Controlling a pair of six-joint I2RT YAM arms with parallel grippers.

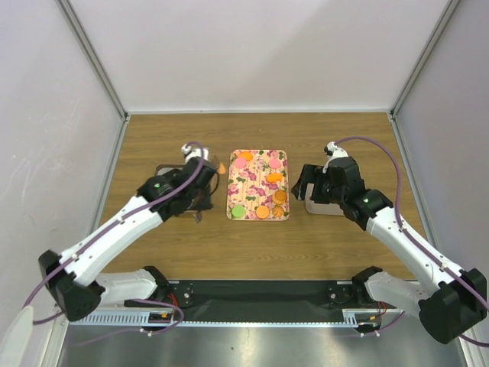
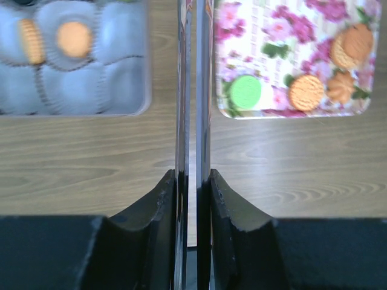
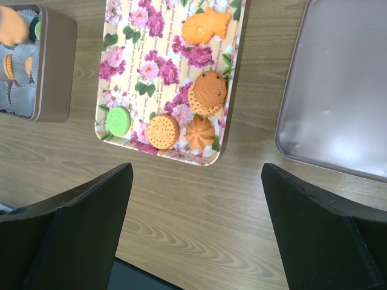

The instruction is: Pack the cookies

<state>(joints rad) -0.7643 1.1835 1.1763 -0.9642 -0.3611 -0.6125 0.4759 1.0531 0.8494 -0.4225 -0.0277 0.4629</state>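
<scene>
**Left arm mid-transfer, one cookie in hand**

The left gripper (image 1: 213, 165) hangs over the strip of table between the tray (image 3: 136, 72) and the tin (image 2: 91, 112). Its jaws are nearly together on something thin, seen edge-on. The top and right wrist views suggest it is an orange cookie (image 1: 221, 167). The left wrist view is too edge-on to confirm this.

The pinch is across the flat faces, so the disc stands vertical. This is judged a fair way to drop it into an empty paper cup (image 2: 118, 42).

Two orange cookies sit in the tin, one flat (image 2: 74, 39) and one leaning on its edge (image 2: 29, 41).

The right gripper (image 3: 196, 229) has its jaws wide apart and holds nothing. It hovers beside the lid (image 3: 338, 90), probably to keep clear of the left arm.

The other cookies (image 3: 163, 131) lie face-up on the tray. The round ones have no long axis. The fish-shaped cookie (image 3: 205, 27) has one, and it runs across the tray's short side.
</scene>
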